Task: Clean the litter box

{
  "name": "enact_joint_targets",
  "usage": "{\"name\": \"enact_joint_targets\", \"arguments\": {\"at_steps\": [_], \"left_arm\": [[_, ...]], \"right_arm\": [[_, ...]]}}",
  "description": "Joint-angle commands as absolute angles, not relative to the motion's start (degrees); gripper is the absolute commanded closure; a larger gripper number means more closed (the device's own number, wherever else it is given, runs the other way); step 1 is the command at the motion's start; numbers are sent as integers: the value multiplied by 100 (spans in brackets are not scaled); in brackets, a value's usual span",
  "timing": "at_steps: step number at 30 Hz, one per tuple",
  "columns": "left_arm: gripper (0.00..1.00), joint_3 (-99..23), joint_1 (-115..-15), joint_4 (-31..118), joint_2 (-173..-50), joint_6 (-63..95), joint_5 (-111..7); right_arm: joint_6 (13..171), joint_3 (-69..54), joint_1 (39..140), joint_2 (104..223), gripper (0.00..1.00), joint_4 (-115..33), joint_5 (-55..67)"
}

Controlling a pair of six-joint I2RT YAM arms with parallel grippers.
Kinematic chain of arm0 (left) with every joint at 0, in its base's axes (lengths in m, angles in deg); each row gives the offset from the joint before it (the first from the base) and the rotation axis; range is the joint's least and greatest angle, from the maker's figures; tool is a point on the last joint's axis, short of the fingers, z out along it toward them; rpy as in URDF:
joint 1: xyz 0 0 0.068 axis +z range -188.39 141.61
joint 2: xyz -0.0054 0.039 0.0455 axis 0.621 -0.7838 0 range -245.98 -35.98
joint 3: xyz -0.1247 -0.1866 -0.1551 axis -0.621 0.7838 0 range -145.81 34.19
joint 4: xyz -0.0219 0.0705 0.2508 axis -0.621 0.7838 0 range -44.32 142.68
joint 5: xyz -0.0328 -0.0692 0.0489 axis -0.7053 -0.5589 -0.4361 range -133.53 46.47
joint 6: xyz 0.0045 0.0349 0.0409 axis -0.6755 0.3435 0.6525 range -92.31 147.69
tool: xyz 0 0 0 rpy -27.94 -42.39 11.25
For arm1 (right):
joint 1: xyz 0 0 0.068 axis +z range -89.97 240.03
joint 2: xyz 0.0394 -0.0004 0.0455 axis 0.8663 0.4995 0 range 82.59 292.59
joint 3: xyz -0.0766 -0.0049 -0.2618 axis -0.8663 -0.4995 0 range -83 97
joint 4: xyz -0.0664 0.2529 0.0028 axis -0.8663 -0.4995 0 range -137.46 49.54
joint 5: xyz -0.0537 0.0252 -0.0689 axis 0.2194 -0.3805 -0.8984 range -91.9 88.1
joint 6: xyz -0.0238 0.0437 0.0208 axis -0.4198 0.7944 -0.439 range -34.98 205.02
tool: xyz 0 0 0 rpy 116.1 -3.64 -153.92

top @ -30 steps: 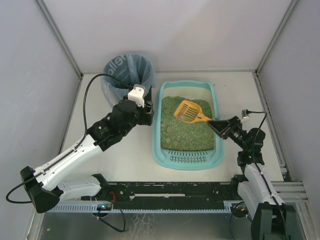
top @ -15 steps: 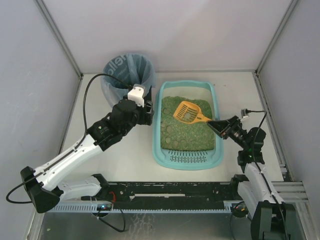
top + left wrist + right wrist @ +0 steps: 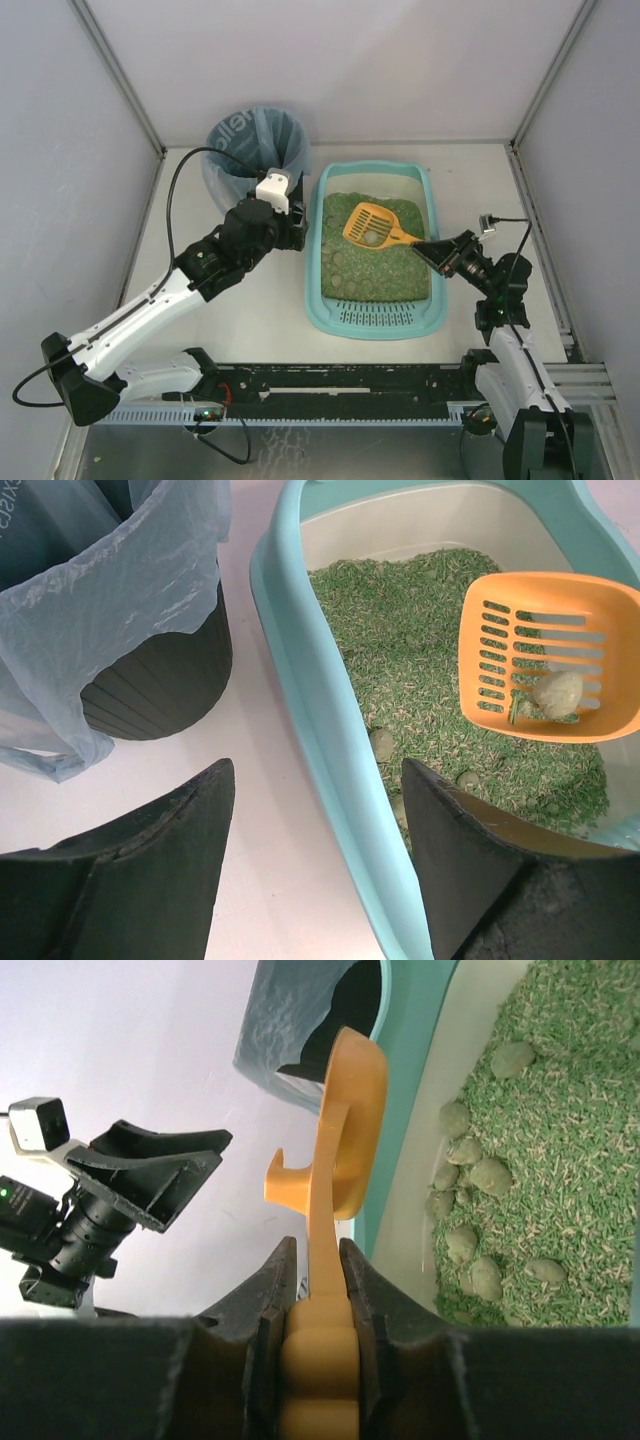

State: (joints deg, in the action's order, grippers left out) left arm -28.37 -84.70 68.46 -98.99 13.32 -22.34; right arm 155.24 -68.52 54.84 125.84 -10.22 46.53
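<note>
The light-teal litter box (image 3: pixel 376 325) holds green litter with grey clumps (image 3: pixel 470 1175). My right gripper (image 3: pixel 432 249) (image 3: pixel 313 1260) is shut on the handle of the orange slotted scoop (image 3: pixel 372 224) (image 3: pixel 350 1110), which hangs above the litter with one grey clump (image 3: pixel 560 692) in its bowl (image 3: pixel 545 660). My left gripper (image 3: pixel 300 232) (image 3: pixel 315 770) is open at the box's left rim (image 3: pixel 300 660). One finger is over the table and the other over the litter, with nothing held.
A round black bin with a blue bag (image 3: pixel 250 140) (image 3: pixel 150 630) stands just left of the box's far end. White enclosure walls surround the table. A slotted grille (image 3: pixel 378 317) is at the box's near end.
The scoop and the right gripper have drifted slightly left over the litter. The left arm has not moved.
</note>
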Motion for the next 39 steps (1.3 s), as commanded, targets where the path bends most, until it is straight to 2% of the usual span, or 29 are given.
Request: {"name": "enact_joint_targets", "arguments": {"at_steps": [1, 5, 9, 13, 16, 20, 24, 30, 39], "left_arm": [[28, -2899, -8427, 6633, -9917, 1372, -2332], [28, -2898, -8427, 6633, -9892, 1373, -2286], [28, -2900, -8427, 6633, -9898, 1364, -2337], [28, -2900, -8419, 6633, -9874, 1368, -2281], [28, -2917, -8403, 6645, -9876, 1364, -2304], [28, -2965, -8268, 6696, -9743, 1508, -2038], [27, -2890, -7421, 6579, -9372, 1319, -2380], [28, -2796, -6128, 6435, -8840, 1161, -2528], [27, -2652, -5637, 6317, -8542, 1093, -2395]], "right_arm": [[15561, -6838, 5294, 12386, 100, -944, 4316], [15520, -6684, 5480, 12674, 100, -477, 4822], [15838, -7007, 5166, 12502, 100, -723, 4322], [15779, -6735, 5471, 12827, 100, -248, 4810], [15786, -6839, 5286, 12671, 100, -742, 4375], [15674, -6647, 5403, 12653, 100, -1029, 4378], [15560, -6339, 5500, 12544, 100, -1653, 4026], [15545, -5522, 5839, 12690, 100, -2048, 3496], [14887, -3315, 6889, 14163, 100, -2771, 2747]]}}
